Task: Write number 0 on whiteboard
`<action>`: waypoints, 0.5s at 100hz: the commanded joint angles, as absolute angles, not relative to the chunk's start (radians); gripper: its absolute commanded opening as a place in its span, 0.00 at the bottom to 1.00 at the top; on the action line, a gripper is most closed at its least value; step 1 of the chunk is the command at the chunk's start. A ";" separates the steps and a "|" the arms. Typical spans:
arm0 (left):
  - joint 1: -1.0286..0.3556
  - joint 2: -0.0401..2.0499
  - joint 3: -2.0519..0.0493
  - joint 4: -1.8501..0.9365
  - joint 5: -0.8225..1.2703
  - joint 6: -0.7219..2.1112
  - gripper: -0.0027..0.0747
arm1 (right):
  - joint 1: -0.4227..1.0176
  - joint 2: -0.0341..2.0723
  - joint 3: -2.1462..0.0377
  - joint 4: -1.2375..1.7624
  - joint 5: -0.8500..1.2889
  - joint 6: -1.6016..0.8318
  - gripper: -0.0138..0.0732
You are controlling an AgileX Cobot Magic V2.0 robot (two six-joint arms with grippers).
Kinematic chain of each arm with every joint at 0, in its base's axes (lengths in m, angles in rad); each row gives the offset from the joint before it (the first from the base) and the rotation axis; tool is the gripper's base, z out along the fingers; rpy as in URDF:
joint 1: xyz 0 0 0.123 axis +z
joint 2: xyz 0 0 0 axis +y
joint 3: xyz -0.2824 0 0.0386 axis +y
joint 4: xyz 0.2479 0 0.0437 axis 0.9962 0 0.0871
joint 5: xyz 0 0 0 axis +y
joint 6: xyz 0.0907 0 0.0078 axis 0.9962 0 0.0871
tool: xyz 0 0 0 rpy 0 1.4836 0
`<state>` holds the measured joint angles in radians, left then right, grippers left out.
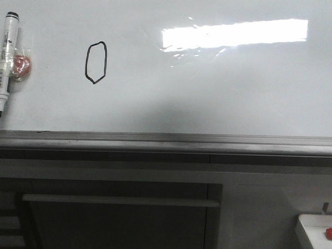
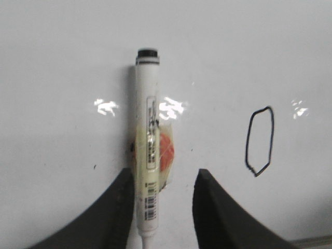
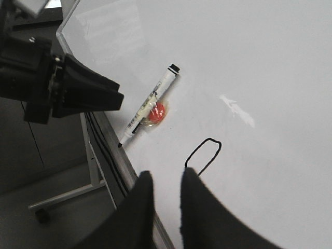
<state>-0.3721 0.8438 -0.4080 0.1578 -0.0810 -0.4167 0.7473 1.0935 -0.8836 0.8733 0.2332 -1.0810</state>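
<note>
The number 0 (image 1: 96,62) is a thin black closed loop on the glossy whiteboard (image 1: 218,88). It also shows in the left wrist view (image 2: 260,141) and the right wrist view (image 3: 204,154). A white marker pen (image 1: 8,57) with an orange lump taped to it lies on the board left of the 0. My left gripper (image 2: 164,172) is open, its fingers either side of the pen's tip end (image 2: 148,181); the pen touches neither finger. My right gripper (image 3: 167,174) is empty, jaws a narrow gap apart, just short of the 0. Neither gripper shows in the front view.
A bright rectangular light reflection (image 1: 233,33) lies on the board's right part. A grey metal edge rail (image 1: 166,140) runs along the near side, with a dark cabinet (image 1: 119,218) below. A white tray (image 1: 311,228) holding something red is at the bottom right.
</note>
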 commanded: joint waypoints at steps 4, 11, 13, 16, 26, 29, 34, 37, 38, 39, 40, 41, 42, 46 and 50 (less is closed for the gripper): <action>-0.370 0.718 -0.436 0.172 -0.145 -0.426 0.11 | 0.746 1.006 -0.854 0.895 0.156 -1.085 0.09; -0.370 0.641 -0.429 0.211 -0.145 -0.424 0.01 | 0.746 0.948 -0.798 0.900 0.119 -1.085 0.09; -0.370 0.616 -0.427 0.224 -0.145 -0.424 0.01 | 0.746 0.927 -0.780 0.902 0.105 -1.085 0.09; -0.370 0.584 -0.423 0.239 -0.145 -0.424 0.01 | 0.746 0.898 -0.752 0.907 0.081 -1.085 0.09; -0.370 0.460 -0.398 0.294 -0.145 -0.420 0.01 | 0.746 0.783 -0.633 0.921 -0.006 -1.085 0.09; -0.370 0.427 -0.387 0.324 -0.145 -0.420 0.01 | 0.746 0.735 -0.598 0.926 -0.035 -1.085 0.09; -0.370 0.368 -0.365 0.363 -0.140 -0.420 0.01 | 0.746 0.668 -0.531 0.926 -0.063 -1.085 0.09; -0.370 0.335 -0.347 0.381 -0.135 -0.420 0.01 | 0.746 0.629 -0.492 0.926 -0.080 -1.085 0.09; -0.370 0.318 -0.343 0.385 -0.135 -0.420 0.01 | 0.746 0.619 -0.471 0.926 -0.084 -1.085 0.09; -0.370 0.310 -0.339 0.394 -0.132 -0.420 0.01 | 0.746 0.600 -0.461 0.926 -0.090 -1.085 0.09; -0.370 0.294 -0.331 0.399 -0.130 -0.420 0.01 | 0.746 0.591 -0.442 0.926 -0.093 -1.085 0.09; -0.370 0.286 -0.327 0.408 -0.127 -0.420 0.01 | 0.746 0.572 -0.432 0.926 -0.095 -1.085 0.09; -0.370 0.279 -0.319 0.413 -0.123 -0.420 0.01 | 0.746 0.563 -0.422 0.926 -0.095 -1.085 0.09; -0.370 0.233 -0.298 0.436 -0.105 -0.420 0.01 | 0.746 0.512 -0.367 0.926 -0.097 -1.085 0.09; -0.370 0.191 -0.275 0.446 -0.081 -0.420 0.01 | 0.746 0.465 -0.316 0.926 -0.097 -1.085 0.09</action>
<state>-0.3721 0.2544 -0.2881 0.4050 -0.0626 -0.4167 0.7473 0.5475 -0.3741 0.9201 -0.0337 -1.0810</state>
